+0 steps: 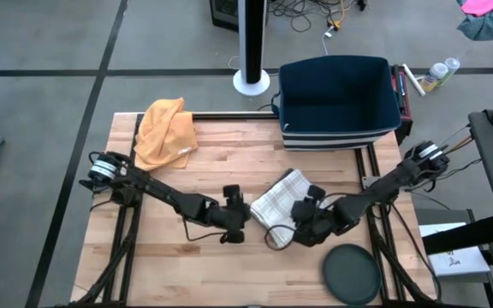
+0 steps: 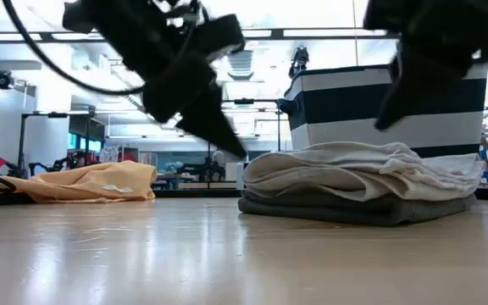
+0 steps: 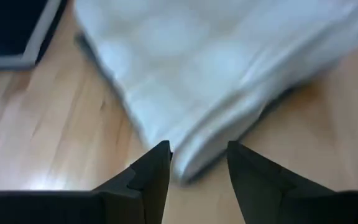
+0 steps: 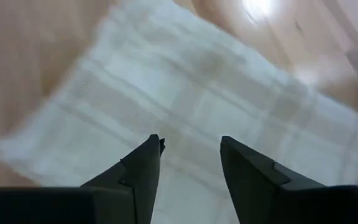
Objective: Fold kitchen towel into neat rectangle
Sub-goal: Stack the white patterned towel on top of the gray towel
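Both grippers, left gripper (image 1: pixel 245 219) and right gripper (image 1: pixel 291 224), open beside folded towel (image 1: pixel 278 202); no legible writing.

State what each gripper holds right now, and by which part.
Nothing is held. The left gripper and the right gripper both stand open over the folded kitchen towel, gripping none of it.

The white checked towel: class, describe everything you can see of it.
The towel is white cloth with a faint grey check, folded into a thick, layered, roughly rectangular stack with a darker grey layer beneath. It lies flat on the wooden table, in front of the striped basket. Both grippers stand open over its edges, holding nothing.
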`<state>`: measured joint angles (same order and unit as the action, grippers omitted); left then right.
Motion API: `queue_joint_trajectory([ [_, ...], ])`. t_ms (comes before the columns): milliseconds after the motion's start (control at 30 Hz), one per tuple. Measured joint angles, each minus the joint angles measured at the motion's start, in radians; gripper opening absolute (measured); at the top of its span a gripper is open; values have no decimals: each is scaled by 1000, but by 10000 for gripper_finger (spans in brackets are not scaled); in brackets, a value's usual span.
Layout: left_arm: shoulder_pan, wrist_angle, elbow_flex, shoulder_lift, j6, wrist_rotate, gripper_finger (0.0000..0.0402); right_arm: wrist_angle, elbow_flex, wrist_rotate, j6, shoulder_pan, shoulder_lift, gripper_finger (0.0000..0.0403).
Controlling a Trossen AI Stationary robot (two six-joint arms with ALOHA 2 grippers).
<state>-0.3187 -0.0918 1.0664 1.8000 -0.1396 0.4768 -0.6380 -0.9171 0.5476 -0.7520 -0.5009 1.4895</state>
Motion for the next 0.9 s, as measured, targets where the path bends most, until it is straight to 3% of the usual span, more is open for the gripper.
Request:
queue_joint_trajectory([
  [200, 30, 230, 1, 54, 89, -106, 152, 146, 122, -1, -19, 29, 0, 146],
  [567, 121, 247, 6, 229, 93, -144, 152, 327, 276, 12, 10, 88, -3, 128],
  [900, 119, -4, -8, 41, 166, -123, 152, 219, 279, 111, 89, 96, -187, 138],
])
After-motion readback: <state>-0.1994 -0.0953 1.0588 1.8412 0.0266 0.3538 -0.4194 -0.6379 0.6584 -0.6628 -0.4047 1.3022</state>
